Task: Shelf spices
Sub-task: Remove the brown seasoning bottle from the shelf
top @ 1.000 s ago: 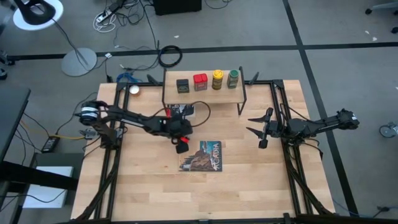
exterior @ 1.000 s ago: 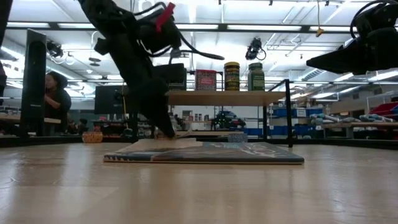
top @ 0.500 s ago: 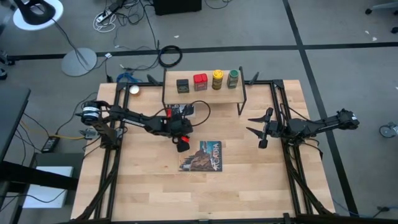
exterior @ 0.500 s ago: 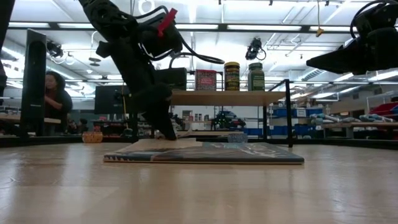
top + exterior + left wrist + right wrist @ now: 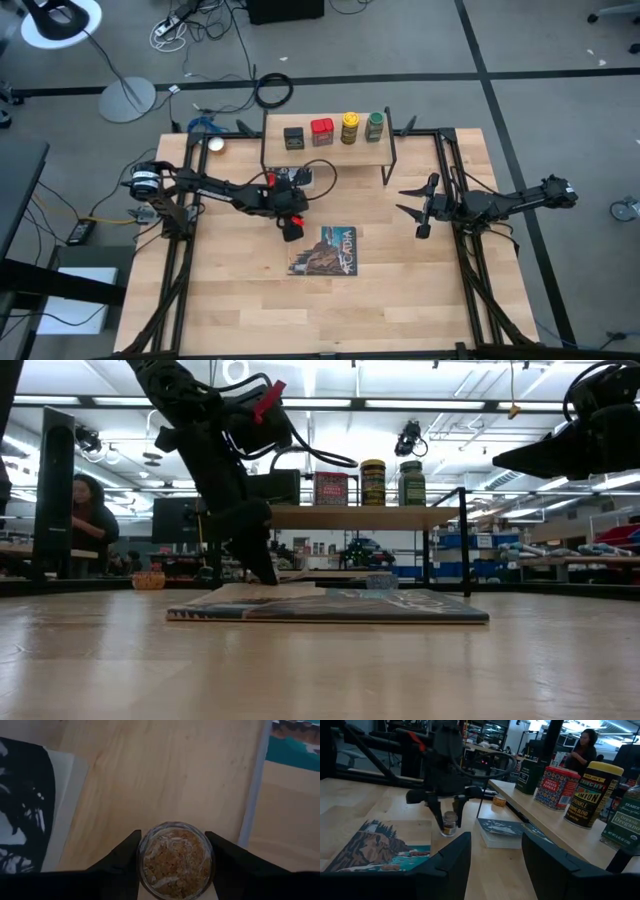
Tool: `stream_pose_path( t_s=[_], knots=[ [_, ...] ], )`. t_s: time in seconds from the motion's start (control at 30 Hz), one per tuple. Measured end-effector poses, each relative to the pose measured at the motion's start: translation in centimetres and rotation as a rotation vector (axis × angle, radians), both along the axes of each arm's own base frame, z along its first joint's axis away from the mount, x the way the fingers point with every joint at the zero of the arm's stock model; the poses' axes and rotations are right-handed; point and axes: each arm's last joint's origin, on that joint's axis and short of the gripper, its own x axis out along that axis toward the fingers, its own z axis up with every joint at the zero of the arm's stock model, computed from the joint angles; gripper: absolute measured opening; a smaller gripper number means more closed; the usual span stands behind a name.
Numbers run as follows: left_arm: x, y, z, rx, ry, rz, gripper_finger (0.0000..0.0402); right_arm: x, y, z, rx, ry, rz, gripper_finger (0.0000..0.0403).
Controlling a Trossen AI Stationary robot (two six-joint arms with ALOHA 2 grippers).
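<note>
My left gripper (image 5: 291,231) is at the table's middle, just behind the left part of the picture-covered book (image 5: 325,250). It is shut on a tiny clear jar (image 5: 175,860) of brown spice, also seen in the right wrist view (image 5: 449,824). The shelf (image 5: 325,152), a light board on black legs, stands at the far edge. On it stand a black tin (image 5: 293,137), a red tin (image 5: 321,131), a yellow-capped jar (image 5: 350,127) and a green-capped jar (image 5: 374,125). My right gripper (image 5: 412,208) waits open and level near the table's right side. My left gripper pinches the tiny jar by two opposite sides of its round wall (image 5: 144,857) between its two fingers (image 5: 120,857). The fingers slant down from above, coming from the table's left. The jar stays upright, low over the wood beside the book; I cannot tell whether its bottom touches the table.
A second flat book (image 5: 502,832) lies on the table under the shelf's front edge. A small white round thing (image 5: 215,144) sits at the far left corner. Black frame rails (image 5: 180,270) run along both table sides. Bare wood (image 5: 330,310) lies in front of the book.
</note>
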Motion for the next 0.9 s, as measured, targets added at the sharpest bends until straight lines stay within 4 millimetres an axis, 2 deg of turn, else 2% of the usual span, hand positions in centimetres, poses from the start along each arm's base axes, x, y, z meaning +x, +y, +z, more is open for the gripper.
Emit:
stream_pose_path(
  t_s=[0.77,0.9],
  knots=[
    [-0.5,0.0,-1.0,-0.049,-0.104,0.046,0.0179,0.0,0.0,0.0,0.0,0.0,0.0,0.0176],
    [-0.5,-0.1,-1.1,-0.062,-0.106,0.047,0.022,0.0,0.0,0.0,0.0,0.0,0.0,0.0176]
  ],
)
